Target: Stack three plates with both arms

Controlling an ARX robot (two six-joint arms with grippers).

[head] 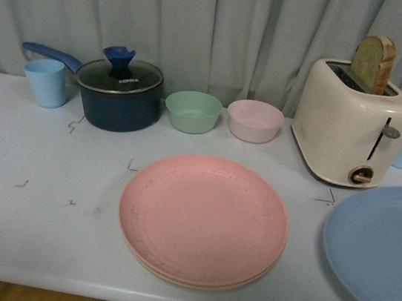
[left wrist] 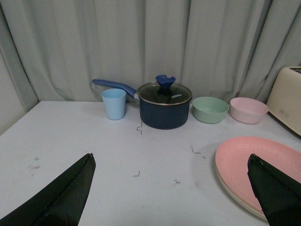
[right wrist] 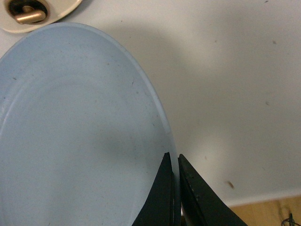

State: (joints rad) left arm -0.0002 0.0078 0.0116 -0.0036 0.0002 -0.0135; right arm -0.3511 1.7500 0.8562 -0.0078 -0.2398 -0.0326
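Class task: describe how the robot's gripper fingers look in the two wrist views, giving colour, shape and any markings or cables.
The left gripper has two matte black fingers, broad wedges tapering to sharp tips. The right gripper has black fingers too, seen as slim pointed blades. No markings or cables show on them. The front view shows no arm.
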